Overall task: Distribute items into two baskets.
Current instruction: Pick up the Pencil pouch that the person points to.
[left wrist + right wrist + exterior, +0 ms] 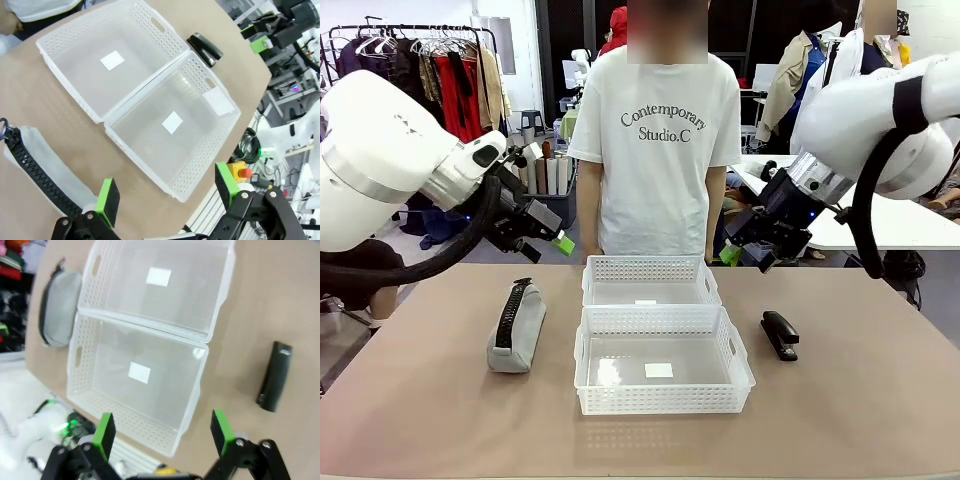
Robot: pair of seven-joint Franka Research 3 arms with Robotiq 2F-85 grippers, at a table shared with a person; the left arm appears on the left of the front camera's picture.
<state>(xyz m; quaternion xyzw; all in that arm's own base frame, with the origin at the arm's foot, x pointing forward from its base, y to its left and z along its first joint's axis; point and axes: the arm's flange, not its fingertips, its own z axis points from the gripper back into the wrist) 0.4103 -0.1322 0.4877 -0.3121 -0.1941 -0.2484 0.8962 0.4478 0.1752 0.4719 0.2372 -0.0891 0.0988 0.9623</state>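
In the front view, two white baskets sit end to end in the middle of the brown table (pixel 860 420): the far basket (pixel 645 267) toward the person (pixel 655 150) standing at the far edge, and the slightly larger near basket (pixel 660 398) touching it on the robot's side. Each has a small white label on its floor. The grey pouch (pixel 517 335) lies on the table just left of the baskets, its black zipper strip facing up. The black stapler (pixel 780 333) lies on the table to the right of the near basket, apart from it. The left gripper (pixel 548 245) hangs above the table's far left, the right gripper (pixel 748 258) above its far right; both are clear of everything.

In the left wrist view, the left gripper (pixel 167 192) has its green-padded fingers spread wide with nothing between them, above the table's far left. The pouch (pixel 50 162) lies at lower left, the stapler (pixel 204 48) beyond the baskets.

In the right wrist view, the right gripper (pixel 162 432) is likewise spread wide and holds nothing. Below it lie both baskets, with the stapler (pixel 274 377) to one side and the pouch (pixel 60 310) on the other.
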